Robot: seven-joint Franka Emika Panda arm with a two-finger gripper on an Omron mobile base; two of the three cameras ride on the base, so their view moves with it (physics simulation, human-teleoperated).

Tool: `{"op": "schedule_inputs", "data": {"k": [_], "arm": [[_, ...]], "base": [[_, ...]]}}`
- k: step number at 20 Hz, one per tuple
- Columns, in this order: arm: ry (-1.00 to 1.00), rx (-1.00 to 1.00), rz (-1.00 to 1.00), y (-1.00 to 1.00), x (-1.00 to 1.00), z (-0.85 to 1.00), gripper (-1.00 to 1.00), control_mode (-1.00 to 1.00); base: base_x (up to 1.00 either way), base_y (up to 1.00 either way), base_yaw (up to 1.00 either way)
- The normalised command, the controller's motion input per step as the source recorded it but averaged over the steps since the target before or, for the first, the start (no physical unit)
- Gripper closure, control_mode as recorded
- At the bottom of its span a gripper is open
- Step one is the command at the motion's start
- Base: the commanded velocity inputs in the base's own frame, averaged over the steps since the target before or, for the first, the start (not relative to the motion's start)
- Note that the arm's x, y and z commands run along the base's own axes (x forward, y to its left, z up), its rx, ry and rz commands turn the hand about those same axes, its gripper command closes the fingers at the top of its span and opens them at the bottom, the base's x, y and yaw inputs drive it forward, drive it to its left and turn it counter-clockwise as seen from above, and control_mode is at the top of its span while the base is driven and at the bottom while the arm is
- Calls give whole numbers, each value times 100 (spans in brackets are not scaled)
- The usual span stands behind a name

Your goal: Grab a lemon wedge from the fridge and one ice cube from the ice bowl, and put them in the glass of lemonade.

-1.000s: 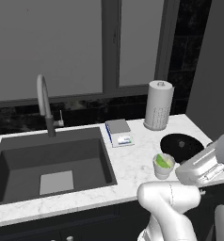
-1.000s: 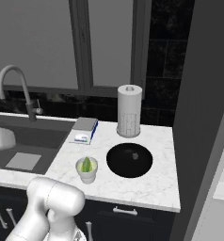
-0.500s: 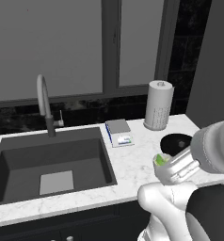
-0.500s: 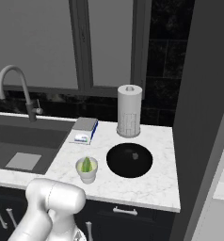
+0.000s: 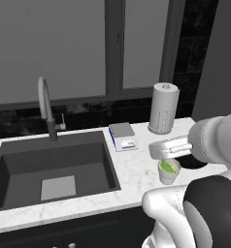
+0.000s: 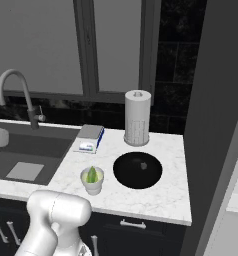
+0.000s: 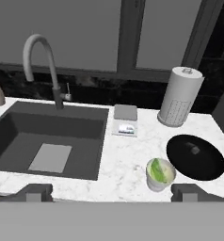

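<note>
Marble worktop point(image 6: 156, 200) under dark window, black sink point(image 7: 48, 141) at 9 o'clock. Glass of lemonade point(image 6: 92, 180) near front edge, green wedge inside; ice bowl point(image 6: 137, 170) just beside it at 2 o'clock. Paper-towel cylinder point(image 6: 137, 117) behind bowl, at 12. Small scale point(image 7: 125, 120) between sink and cylinder. Fridge point(image 6: 221, 125) at 3 o'clock. Hand point(image 7: 111, 193) high over front edge, fingers spread wide, holding nothing.

1. You are looking at a rendered home kitchen: a white marble countertop point(image 6: 156, 197) runs under a dark-framed window point(image 5: 115, 46).
2. A deep dark sink point(image 5: 52, 167) with a curved grey faucet point(image 5: 45, 106) is set into it.
3. A paper-towel roll point(image 6: 137, 117) stands by the black tiled wall point(image 6: 173, 65).
4. Dark cabinet fronts with handles point(image 6: 133, 225) sit below.
</note>
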Motion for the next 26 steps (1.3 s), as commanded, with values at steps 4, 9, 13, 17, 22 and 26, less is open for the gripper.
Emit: {"op": "schedule_inputs", "data": {"k": [4, 9, 13, 17, 22, 26], "arm": [[-15, 11, -10, 0, 51, -19, -100, -100], [-6, 0, -3, 2, 28, -19, -100, -100], [0, 2, 0, -5, 13, 0, -100, -100], [0, 12, 0, -31, 35, 0, -100, -100], [0, 16, 0, -46, 38, 0, -100, -100], [0, 13, 0, -54, 28, -1, -100, -100]], "base": [[0, 0, 0], [0, 0, 0], [0, 0, 0], [0, 0, 0], [0, 0, 0], [0, 0, 0]]}}
